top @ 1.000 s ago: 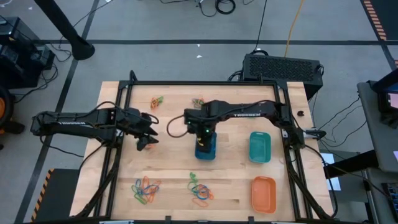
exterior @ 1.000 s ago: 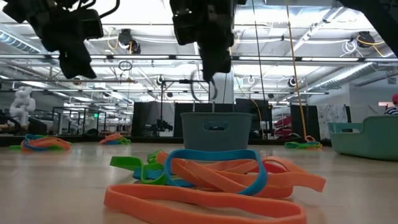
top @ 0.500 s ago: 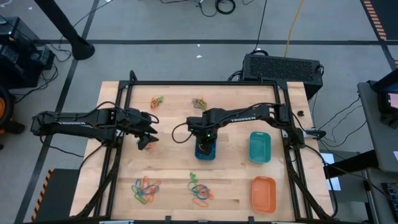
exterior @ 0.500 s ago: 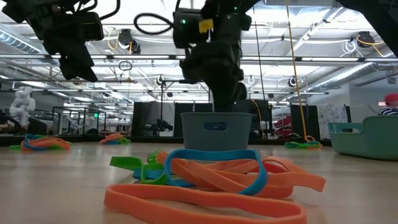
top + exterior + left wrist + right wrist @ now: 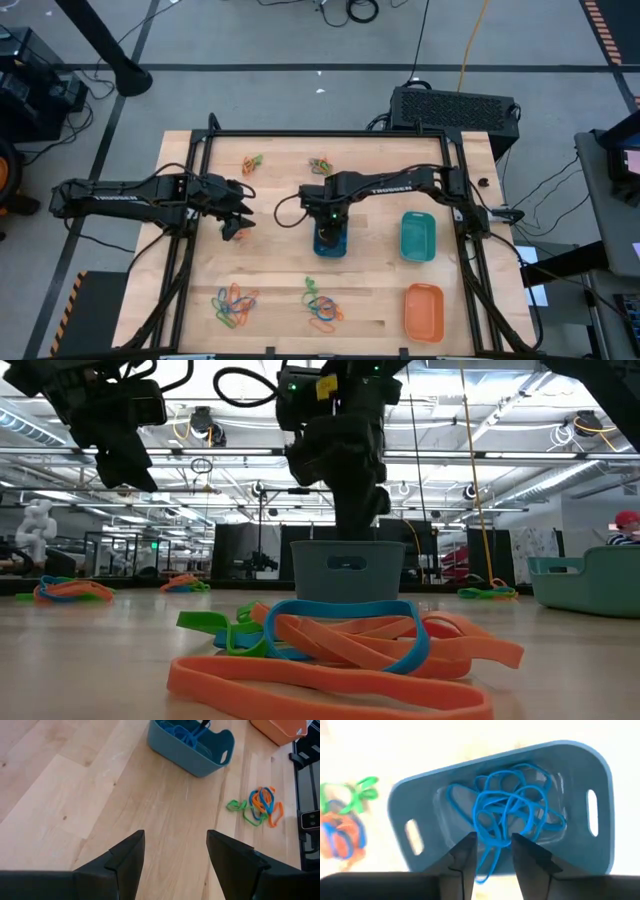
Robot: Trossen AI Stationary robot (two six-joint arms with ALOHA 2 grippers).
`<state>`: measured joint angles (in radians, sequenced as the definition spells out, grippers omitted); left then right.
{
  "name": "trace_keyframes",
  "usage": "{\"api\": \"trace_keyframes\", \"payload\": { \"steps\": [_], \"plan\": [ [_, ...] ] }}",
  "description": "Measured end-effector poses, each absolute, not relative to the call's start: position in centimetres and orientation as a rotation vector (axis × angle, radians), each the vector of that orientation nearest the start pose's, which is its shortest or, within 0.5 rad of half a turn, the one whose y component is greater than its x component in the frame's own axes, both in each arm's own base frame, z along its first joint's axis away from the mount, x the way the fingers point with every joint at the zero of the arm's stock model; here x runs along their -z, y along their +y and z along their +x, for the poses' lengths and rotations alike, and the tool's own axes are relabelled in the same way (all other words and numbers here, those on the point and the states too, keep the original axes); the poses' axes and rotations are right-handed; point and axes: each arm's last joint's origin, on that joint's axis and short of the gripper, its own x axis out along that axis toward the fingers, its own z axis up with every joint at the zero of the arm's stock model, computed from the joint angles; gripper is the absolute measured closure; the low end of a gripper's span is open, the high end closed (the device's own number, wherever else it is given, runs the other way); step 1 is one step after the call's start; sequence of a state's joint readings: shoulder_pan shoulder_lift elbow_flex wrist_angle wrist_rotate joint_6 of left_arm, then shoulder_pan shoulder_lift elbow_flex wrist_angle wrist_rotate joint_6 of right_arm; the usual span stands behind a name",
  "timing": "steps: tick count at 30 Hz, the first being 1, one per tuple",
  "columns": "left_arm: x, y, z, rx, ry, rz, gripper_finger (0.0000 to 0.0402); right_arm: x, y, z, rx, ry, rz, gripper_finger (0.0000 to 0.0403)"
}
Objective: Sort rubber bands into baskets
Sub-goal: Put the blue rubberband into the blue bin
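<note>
The blue basket (image 5: 331,243) stands mid-table with a tangle of blue rubber bands (image 5: 520,810) inside it. My right gripper (image 5: 492,852) points down into the basket's mouth (image 5: 347,550), fingers apart, with a loop of a blue band (image 5: 487,862) between them. My left gripper (image 5: 175,850) waits open above the bare wood left of the basket, holding nothing. The teal basket (image 5: 417,237) and the orange basket (image 5: 423,310) stand toward the right edge. My right gripper comes from above with a finger (image 5: 465,857) on each side of a blue band's loop (image 5: 485,870) that reaches up past the basket's rim. I cannot tell whether the fingers touch that band.
Mixed piles of blue, green and orange bands lie near the front edge (image 5: 234,305) (image 5: 320,303), and small ones at the far side (image 5: 250,162) (image 5: 320,164). The nearest pile fills the low view's foreground (image 5: 340,640). A black frame (image 5: 330,135) rims the table.
My right gripper has come down from above the blue basket into its mouth, rolling a little. The band loop that hung below it has gone down into the basket with it.
</note>
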<state>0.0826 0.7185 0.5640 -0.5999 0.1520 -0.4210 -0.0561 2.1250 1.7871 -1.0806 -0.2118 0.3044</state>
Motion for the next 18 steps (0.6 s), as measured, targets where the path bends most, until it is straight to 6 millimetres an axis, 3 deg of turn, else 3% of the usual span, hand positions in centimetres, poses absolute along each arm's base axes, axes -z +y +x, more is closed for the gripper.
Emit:
{"api": "trace_keyframes", "payload": {
  "steps": [12,18],
  "plan": [
    [-23.4,0.8,14.4,-0.105,0.733,-0.464,0.0182,-27.2,-2.7,42.9,0.053,1.345,0.450,0.0273],
    [-23.4,0.9,14.4,-0.122,0.732,-0.467,0.0182,-30.2,-1.2,42.5,-0.025,1.275,0.361,0.0273]
  ]
}}
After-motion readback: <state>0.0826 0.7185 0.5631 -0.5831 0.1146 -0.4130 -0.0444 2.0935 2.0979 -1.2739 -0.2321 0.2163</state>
